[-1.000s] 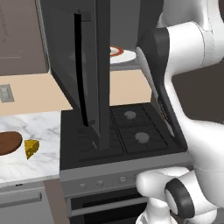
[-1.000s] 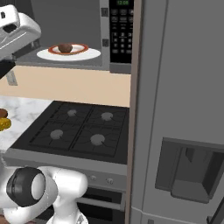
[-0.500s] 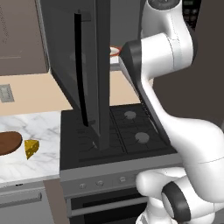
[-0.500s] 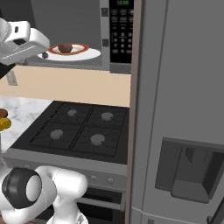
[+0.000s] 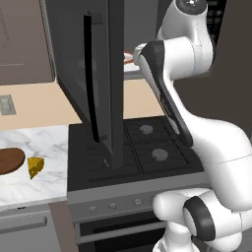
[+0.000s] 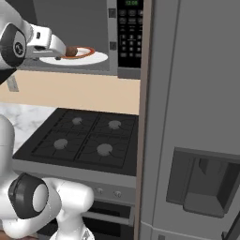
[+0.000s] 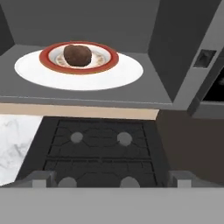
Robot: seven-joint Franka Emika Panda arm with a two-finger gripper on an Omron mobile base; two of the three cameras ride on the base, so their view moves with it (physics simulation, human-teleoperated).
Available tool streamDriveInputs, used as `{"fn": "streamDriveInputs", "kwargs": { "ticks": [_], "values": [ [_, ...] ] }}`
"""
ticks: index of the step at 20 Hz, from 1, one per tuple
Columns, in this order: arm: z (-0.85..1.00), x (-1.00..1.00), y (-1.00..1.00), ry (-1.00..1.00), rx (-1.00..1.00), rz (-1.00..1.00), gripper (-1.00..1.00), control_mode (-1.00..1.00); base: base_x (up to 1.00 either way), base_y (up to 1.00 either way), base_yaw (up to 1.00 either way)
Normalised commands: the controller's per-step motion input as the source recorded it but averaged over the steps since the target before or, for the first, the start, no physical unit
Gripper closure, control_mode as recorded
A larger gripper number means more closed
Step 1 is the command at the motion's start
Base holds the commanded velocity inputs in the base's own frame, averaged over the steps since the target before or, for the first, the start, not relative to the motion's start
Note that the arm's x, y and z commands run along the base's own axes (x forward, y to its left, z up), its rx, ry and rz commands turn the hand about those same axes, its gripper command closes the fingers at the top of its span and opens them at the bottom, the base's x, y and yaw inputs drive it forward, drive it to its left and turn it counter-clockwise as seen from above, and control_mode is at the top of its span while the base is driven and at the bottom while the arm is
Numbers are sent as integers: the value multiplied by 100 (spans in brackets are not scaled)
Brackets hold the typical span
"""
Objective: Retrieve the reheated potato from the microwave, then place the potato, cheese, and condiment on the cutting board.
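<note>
The tall grey fridge (image 6: 192, 117) is towering at the right of the right base view, and next to it the microwave (image 6: 117, 37) is hanging above the black stove (image 6: 82, 143), its door (image 5: 93, 78) swinging wide open and standing edge-on in the left base view. Inside, a white turntable (image 7: 78, 72) is sitting on the oven floor, carrying a red-rimmed plate (image 7: 78, 57), and right in the middle of that plate the potato (image 7: 78, 54) is resting: a small rounded lump, dark brown here, rough and matte on top. The gripper (image 6: 56, 47) is hovering at the mouth of the cavity, just short of the plate and not touching anything, its jaws spread wide with nothing between them. Over on the marble counter (image 5: 44, 147) left of the stove, the cutting board (image 5: 10, 160) is peeking in at the frame's edge, a flat reddish-brown oval, and the cheese (image 5: 35, 166) is lying just beside it, a little yellow wedge.
</note>
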Motion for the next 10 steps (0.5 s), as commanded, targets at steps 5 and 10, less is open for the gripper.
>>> {"fn": "streamDriveInputs", "kwargs": {
  "ticks": [5, 10],
  "values": [
    [0, 41, 17, -12, 15, 0, -100, -100, 0, 0, 0],
    [-1, 41, 22, -7, 5, 0, -100, -100, 0, 0, 0]
  ]
}}
